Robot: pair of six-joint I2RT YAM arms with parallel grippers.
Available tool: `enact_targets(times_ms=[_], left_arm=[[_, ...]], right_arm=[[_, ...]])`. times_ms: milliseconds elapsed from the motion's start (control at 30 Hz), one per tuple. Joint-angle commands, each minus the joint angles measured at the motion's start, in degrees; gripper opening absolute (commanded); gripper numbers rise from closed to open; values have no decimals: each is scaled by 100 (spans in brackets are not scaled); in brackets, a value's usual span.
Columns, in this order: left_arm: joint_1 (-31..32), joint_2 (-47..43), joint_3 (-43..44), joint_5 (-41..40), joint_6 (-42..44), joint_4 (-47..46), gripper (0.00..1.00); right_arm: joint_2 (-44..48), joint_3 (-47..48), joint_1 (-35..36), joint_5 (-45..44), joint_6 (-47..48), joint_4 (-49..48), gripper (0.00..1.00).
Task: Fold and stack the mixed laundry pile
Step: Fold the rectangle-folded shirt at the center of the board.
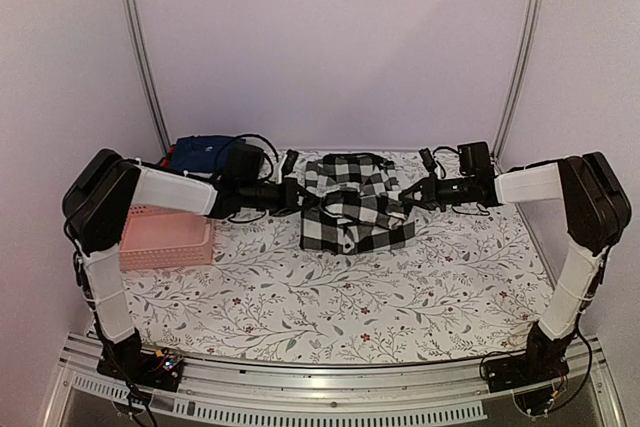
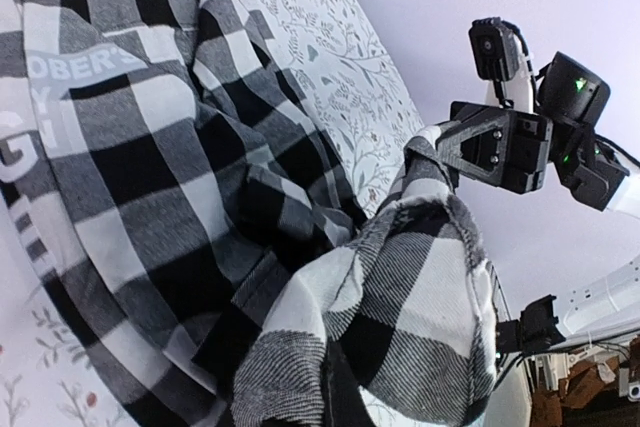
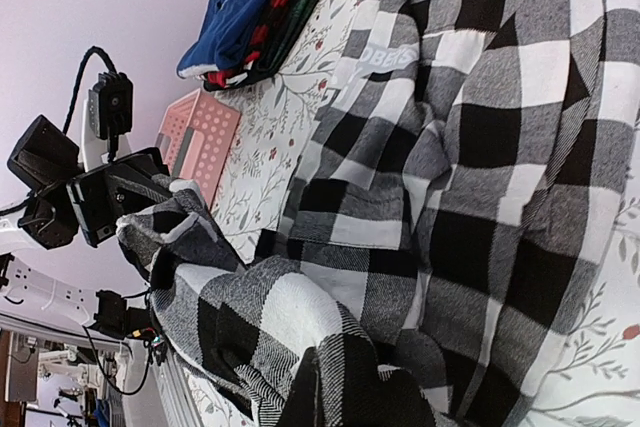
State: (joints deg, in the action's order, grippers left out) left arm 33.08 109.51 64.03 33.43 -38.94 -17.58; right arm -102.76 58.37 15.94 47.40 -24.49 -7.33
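The black-and-white checked shirt (image 1: 355, 209) lies crumpled at the middle of the table, partly lifted between both arms. My left gripper (image 1: 303, 197) is shut on its left edge, and my right gripper (image 1: 408, 197) is shut on its right edge. In the left wrist view the shirt (image 2: 150, 147) fills much of the frame and my own fingers show at the bottom; the right gripper (image 2: 442, 150) pinches a fold opposite. In the right wrist view my fingers show at the bottom too, and the left gripper (image 3: 125, 197) holds a bunched edge. Folded navy trousers (image 1: 200, 154) top a stack at the back left, over a red-and-black plaid piece (image 3: 285, 2).
A pink slotted basket (image 1: 165, 237) sits at the left edge of the floral tablecloth (image 1: 330, 297), under the left arm. Metal frame posts (image 1: 140, 47) rise at the back corners. Cables (image 1: 255, 142) trail near the stack.
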Motion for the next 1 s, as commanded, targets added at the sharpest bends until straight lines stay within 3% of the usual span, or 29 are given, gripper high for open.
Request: enact_targets(times_ms=[0, 233, 500, 667, 833, 900, 967], left_arm=[[-316, 711, 672, 364, 137, 172, 0], [-564, 1957, 1731, 578, 115, 190, 0], [-588, 2903, 2525, 519, 287, 659, 0], [-463, 2616, 1898, 378, 283, 630, 0], [-251, 1753, 481, 269, 164, 218, 0], [-205, 1407, 20, 254, 109, 30, 0], [-204, 1101, -257, 273, 145, -81, 8]], right_arm=[[-916, 686, -254, 210, 186, 11, 0], [-2110, 1497, -343, 268, 55, -117, 0], [-2845, 1908, -384, 167, 53, 13, 0], [-2771, 1380, -245, 86, 78, 27, 0], [-1990, -102, -101, 94, -1, -521, 1], [-1661, -662, -89, 156, -122, -775, 4], [-1308, -1042, -91, 244, -181, -863, 14]])
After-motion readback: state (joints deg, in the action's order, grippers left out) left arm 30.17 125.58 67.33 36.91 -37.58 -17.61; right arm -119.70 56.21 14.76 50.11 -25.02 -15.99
